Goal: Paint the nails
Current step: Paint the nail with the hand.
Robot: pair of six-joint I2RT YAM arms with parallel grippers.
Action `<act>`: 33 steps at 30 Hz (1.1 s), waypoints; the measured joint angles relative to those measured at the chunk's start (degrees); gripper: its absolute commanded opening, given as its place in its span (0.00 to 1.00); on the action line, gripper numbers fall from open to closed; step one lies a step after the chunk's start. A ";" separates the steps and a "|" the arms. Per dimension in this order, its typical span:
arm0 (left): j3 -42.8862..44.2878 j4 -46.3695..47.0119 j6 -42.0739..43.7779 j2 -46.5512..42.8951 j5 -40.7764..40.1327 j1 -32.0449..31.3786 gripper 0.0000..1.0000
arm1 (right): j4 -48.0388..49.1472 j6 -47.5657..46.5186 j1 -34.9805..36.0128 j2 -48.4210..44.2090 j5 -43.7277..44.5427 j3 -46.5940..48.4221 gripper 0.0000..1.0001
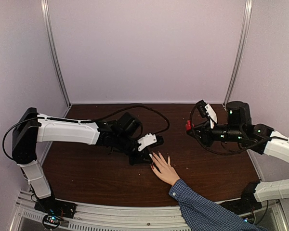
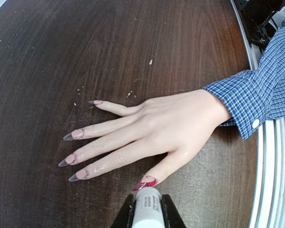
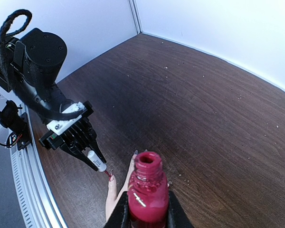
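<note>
A light-skinned hand (image 1: 164, 169) in a blue checked sleeve lies flat on the dark wooden table, fingers spread. My left gripper (image 2: 148, 200) is shut on the white brush cap (image 2: 147, 213). The cap's tip sits right at the thumb nail (image 2: 146, 183), which is partly glossy red. The other nails (image 2: 71, 158) are long and greyish-clear with thin red lines near their bases. To the right, above the table, my right gripper (image 3: 149, 210) is shut on an open red polish bottle (image 3: 147, 190), held upright. The top view shows that bottle (image 1: 188, 126) well clear of the hand.
The blue checked sleeve (image 2: 256, 95) runs off over the metal rail (image 2: 270, 180) at the table's near edge. Small white specks (image 2: 150, 61) dot the wood. Pale walls and upright metal posts (image 1: 55, 57) close in the back and sides.
</note>
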 measured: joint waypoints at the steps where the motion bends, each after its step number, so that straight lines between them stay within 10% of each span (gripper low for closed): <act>1: 0.09 -0.20 0.00 0.07 0.00 0.00 0.00 | 0.00 0.00 -0.02 0.00 0.00 0.00 0.00; 33: 1.68 -1.33 0.26 1.55 -0.39 -0.07 0.00 | 0.00 0.04 -0.33 0.00 -0.09 -0.28 0.00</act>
